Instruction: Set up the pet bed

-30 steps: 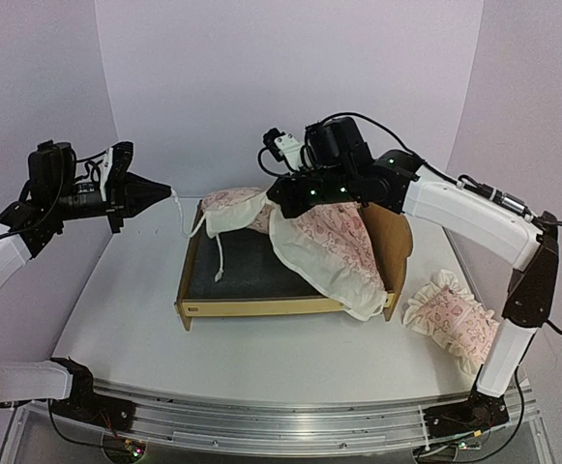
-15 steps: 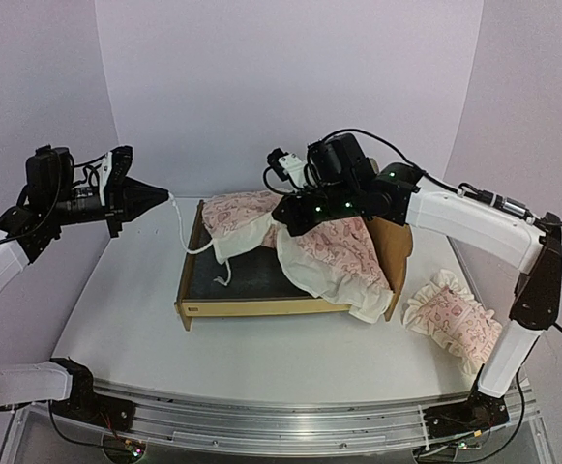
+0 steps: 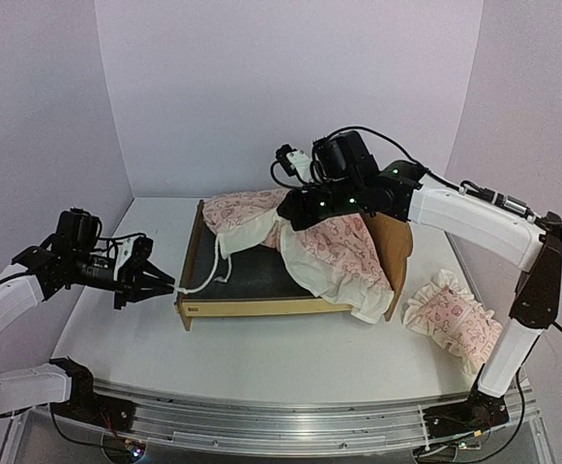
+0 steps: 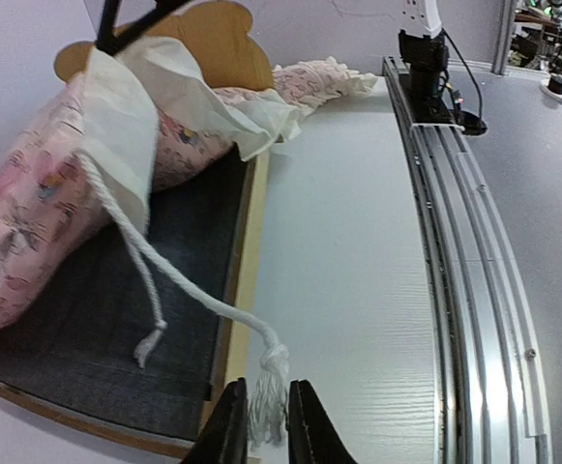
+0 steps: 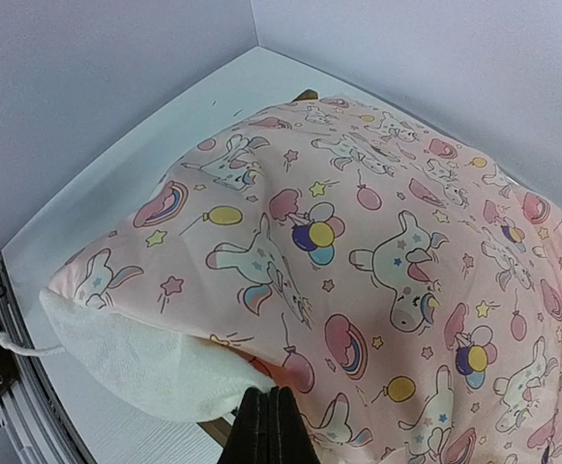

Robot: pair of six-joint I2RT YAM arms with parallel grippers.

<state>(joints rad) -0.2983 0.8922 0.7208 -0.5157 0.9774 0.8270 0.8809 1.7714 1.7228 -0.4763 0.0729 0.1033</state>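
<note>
At the middle of the white tabletop (image 3: 261, 362), a small pale-wood pet bed (image 3: 261, 305) with a dark grey fabric base is being kept upright on its short legs, its bear-ear headboard (image 3: 398, 246) turned toward the right edge. A pink unicorn-print quilt (image 3: 343, 251) with a cream underside is being held bunched above the far and right parts of the bed, one end hanging down past the near right corner of the frame. The quilt's edge is being pinched by the right gripper (image 5: 266, 425), whose jaws are closed tight on the fabric above the bed. A white twisted cord (image 4: 189, 290) is being trailed from the quilt across the grey base and over the bed's left end. Its frayed tassel (image 4: 269, 385) is being flanked by the fingers of the left gripper (image 4: 266, 430), well above the tabletop just beside that end. The jaws are narrowly parted, and whether the tassel is being clamped cannot be told. A ruffled pink pillow (image 3: 452, 319) is being left lying near the right edge.
</note>
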